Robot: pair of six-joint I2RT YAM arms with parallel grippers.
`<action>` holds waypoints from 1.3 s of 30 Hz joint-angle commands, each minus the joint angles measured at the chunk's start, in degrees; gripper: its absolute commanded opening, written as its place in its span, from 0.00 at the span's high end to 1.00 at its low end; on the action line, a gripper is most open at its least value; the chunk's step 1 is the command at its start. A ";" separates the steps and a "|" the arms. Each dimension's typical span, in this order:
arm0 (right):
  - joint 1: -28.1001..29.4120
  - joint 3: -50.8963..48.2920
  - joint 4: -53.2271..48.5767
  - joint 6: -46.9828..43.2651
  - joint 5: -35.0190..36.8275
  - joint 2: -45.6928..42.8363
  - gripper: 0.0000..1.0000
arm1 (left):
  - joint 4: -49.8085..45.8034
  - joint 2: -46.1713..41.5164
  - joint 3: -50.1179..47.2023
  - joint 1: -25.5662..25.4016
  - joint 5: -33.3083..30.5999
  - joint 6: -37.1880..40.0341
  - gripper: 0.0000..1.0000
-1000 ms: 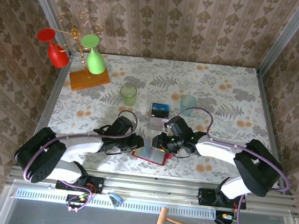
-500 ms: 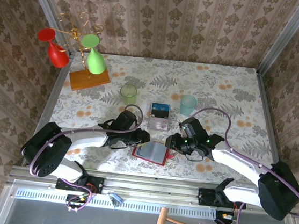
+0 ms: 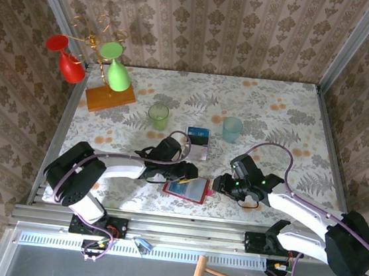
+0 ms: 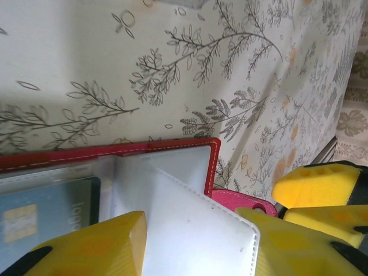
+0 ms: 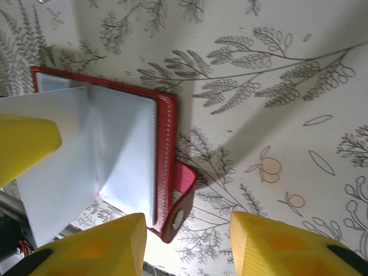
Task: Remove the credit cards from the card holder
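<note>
A: Card holder (image 3: 187, 190)?
B: Lying open on the table (image 3: 280, 115), near the front edge.
A: Left gripper (image 3: 192, 174)?
B: Parted over the holder, a pale inner leaf (image 4: 195, 224) between its fingers.
A: Right gripper (image 3: 218, 183)?
B: Parted too (gripping nothing), just beside the red tab (image 5: 185, 181).
A: Cards?
B: Dark blue card (image 3: 198, 135) and pale card (image 3: 200, 154) lying together just beyond the holder; another blue card (image 4: 49, 210) in a clear pocket.

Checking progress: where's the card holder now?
Top view: the card holder lies open near the table's front edge, left pincer at its far edge, right pincer beside it.
</note>
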 commanded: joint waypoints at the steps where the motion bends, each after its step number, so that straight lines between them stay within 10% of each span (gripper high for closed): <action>1: -0.30 -1.20 1.93 1.49 -0.16 -0.29 0.57 | 3.13 1.38 1.44 -0.89 1.65 -1.10 0.55; 39: -0.39 -0.24 6.52 1.07 -2.77 6.32 0.60 | -4.17 -5.80 0.47 2.70 -0.63 2.93 0.35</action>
